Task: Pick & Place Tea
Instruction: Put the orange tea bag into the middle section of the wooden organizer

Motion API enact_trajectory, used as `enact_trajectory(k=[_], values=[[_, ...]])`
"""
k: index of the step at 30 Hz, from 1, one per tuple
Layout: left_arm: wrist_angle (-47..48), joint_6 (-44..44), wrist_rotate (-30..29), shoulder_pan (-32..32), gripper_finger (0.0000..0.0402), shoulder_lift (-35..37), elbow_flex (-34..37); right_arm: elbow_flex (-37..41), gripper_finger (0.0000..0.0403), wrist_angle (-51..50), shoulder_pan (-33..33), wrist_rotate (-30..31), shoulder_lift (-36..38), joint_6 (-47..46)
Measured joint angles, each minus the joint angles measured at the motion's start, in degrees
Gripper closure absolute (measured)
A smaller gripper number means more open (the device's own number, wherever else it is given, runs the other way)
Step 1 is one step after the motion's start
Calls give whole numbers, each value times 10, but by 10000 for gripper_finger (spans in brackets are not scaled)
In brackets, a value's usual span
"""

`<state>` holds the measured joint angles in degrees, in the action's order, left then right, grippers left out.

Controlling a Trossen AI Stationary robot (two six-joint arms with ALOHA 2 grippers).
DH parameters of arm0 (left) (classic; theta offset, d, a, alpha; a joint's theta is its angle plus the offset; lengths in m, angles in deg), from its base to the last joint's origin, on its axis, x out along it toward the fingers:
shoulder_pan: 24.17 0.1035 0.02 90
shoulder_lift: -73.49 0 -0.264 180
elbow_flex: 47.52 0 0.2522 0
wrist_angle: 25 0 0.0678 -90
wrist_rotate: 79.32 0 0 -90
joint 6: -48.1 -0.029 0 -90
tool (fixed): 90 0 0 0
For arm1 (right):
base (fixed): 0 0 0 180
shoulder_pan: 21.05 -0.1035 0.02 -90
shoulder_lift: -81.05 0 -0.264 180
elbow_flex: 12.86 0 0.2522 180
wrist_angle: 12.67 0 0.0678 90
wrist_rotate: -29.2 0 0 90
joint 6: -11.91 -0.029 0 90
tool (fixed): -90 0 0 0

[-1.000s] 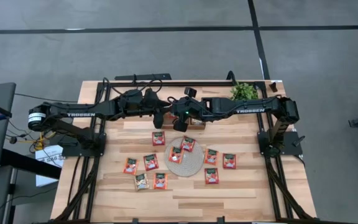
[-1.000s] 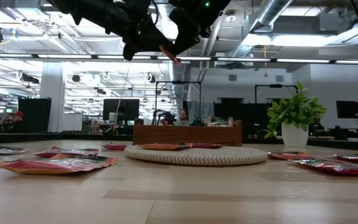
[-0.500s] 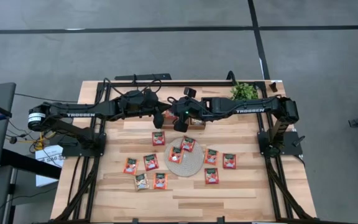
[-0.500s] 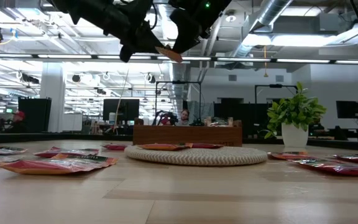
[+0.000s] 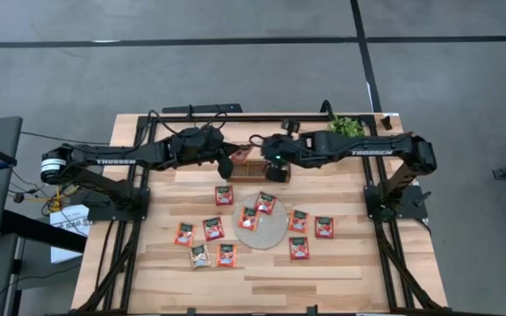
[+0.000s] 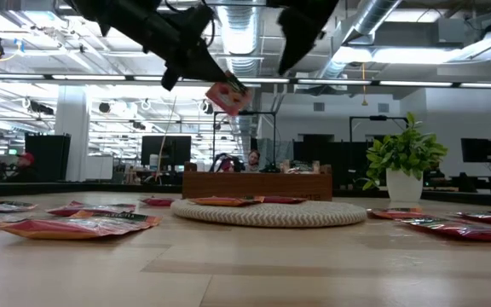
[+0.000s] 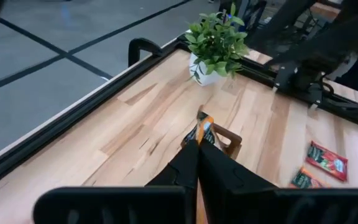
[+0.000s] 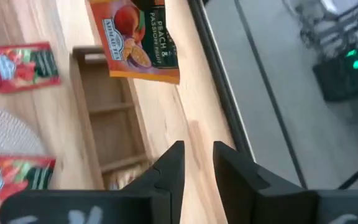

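Sachets of tea lie scattered on the near half of the bench [image 5: 341, 272], starting at the left with one [image 5: 184, 233] nearest the left arm's base, then a group of three beside it. Above and behind these, the left pincer [image 5: 227, 162] is raised over the back of the bench, its fingers [image 7: 191, 163] pressed together and pinching a held sachet [image 6: 228, 97] by one edge; the low view shows this sachet hanging tilted in the air, clear of the surface. Directly beyond it sits the wooden tray [image 5: 255, 167], its compartments visible in the right wrist view, with the held sachet suspended above its near end. One sachet [image 5: 224, 195] lies flat just in front of the tray. Further right, the round mat [image 5: 260, 227] carries two sachets, one [image 5: 265, 203] overlapping its far edge. The right pincer [image 5: 277, 168] hovers over the tray's right end, fingers [image 8: 170, 163] spread slightly apart and gripping nothing. Three more sachets lie right of the mat. A potted plant [image 5: 345, 128] stands at the back right corner.
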<state>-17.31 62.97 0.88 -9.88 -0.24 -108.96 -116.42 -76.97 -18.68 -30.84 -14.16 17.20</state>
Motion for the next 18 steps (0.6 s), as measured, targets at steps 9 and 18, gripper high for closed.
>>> enact_trajectory(k=[9,18], values=[[-178,9,39,3,401,-128,0,0,332,-128,-17,-6,48,-75],[-261,38,56,34,401,-213,1,0,333,-142,-47,-4,65,-98]])
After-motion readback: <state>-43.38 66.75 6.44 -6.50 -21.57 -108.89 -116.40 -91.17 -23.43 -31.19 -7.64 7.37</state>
